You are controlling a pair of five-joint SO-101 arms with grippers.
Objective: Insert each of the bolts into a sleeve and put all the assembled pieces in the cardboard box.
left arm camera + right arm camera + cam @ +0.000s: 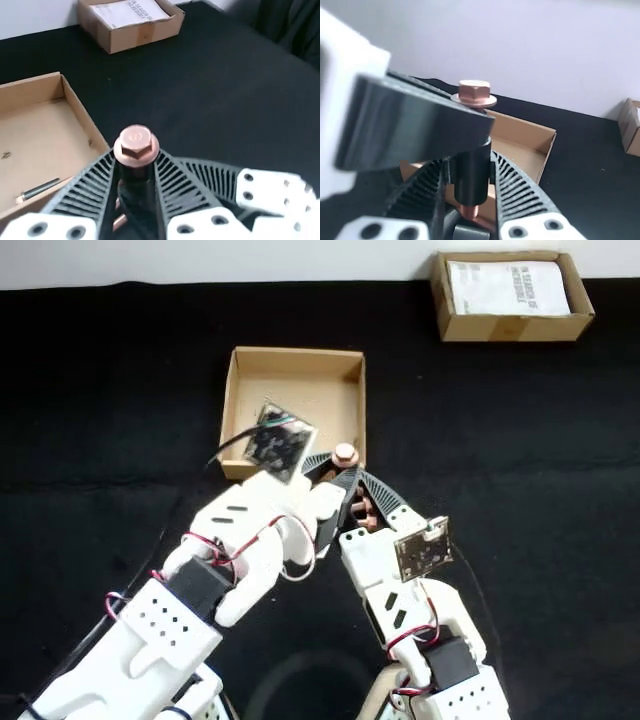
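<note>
A copper bolt (136, 145) with a hex head stands upright in a black sleeve (470, 172), and its threaded end pokes out below. My left gripper (136, 172) is shut on the piece just under the bolt head. My right gripper (470, 187) is shut on the sleeve lower down. In the high view the bolt head (345, 453) shows at the front right corner of the open cardboard box (240, 390), where the left gripper (335, 472) and right gripper (355, 490) meet. Copper parts (366, 512) show below, between the right fingers.
A slim grey piece (40, 189) lies on the floor of the cardboard box (35, 85). A second box (510, 328) holding a printed sheet stands at the far right on the black cloth (520, 460).
</note>
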